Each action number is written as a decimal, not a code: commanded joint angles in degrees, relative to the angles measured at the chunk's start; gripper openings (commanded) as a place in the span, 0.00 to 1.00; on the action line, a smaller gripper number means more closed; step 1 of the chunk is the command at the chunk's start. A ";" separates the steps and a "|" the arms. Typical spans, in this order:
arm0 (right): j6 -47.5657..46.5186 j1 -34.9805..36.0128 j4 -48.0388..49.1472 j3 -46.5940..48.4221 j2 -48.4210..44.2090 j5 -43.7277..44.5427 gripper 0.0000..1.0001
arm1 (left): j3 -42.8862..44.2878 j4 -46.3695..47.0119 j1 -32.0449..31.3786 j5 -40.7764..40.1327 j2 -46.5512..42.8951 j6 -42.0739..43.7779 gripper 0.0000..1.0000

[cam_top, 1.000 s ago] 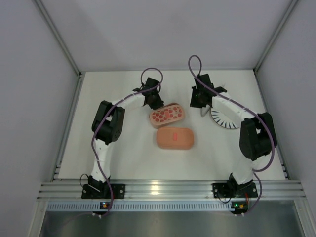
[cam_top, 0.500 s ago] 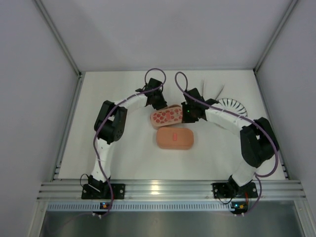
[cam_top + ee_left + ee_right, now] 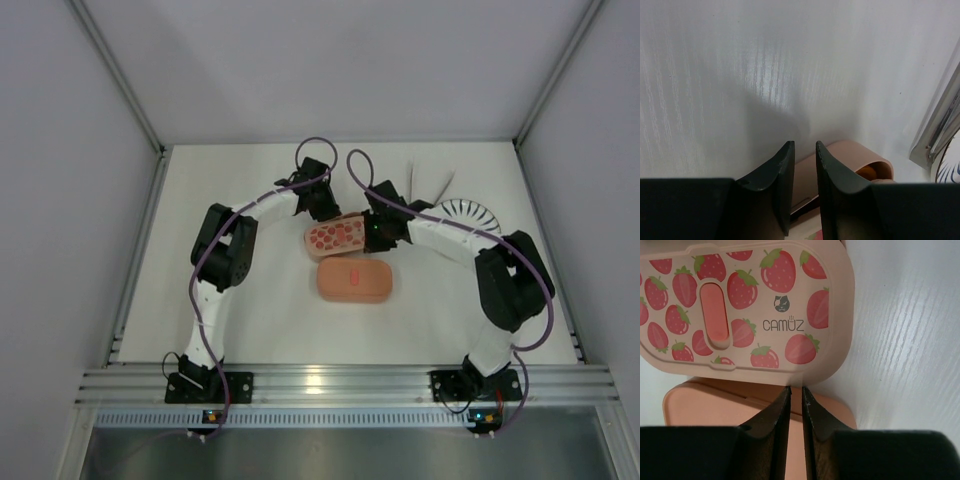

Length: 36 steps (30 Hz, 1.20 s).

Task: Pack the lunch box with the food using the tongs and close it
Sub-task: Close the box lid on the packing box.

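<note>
White surface [image 3: 250, 300]; left tool [image 3: 804, 144] narrowly parted astride lunch box [image 3: 860, 155], grip unclear, right tool [image 3: 796, 388] nearly shut, empty, against strawberry lid [image 3: 740, 315], likely seating it.

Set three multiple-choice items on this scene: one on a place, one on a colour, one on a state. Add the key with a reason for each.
1. In the top view, the oval pink lid with the printed pattern lies:
A. against the back wall
B. just above the plain salmon-pink oval box, close beside it
C. against the left side wall

2. The print on that lid shows:
A. blue stars
B. yellow lemons
C. red strawberries

3. The plain salmon-pink oval box is:
A. covered on top, with no food showing
B. open and full of food
C. tipped on its side

Key:
1 B, the top view shows the lid right next to the box, on its upper side.
2 C, the right wrist view shows red strawberries with green leaves.
3 A, the top view shows a smooth, flat, closed top.
</note>
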 commanded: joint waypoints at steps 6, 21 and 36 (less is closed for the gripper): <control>-0.50 0.76 1.75 5.45 3.08 0.06 0.14 | 2.33 1.89 -0.34 1.63 1.13 0.80 0.29; -1.29 0.85 1.49 8.44 5.81 -2.05 0.13 | 2.24 2.15 -0.34 2.42 1.48 0.89 0.29; -2.17 -0.91 -1.33 3.34 -5.87 7.16 0.15 | 1.97 1.36 -0.25 0.93 0.78 0.89 0.29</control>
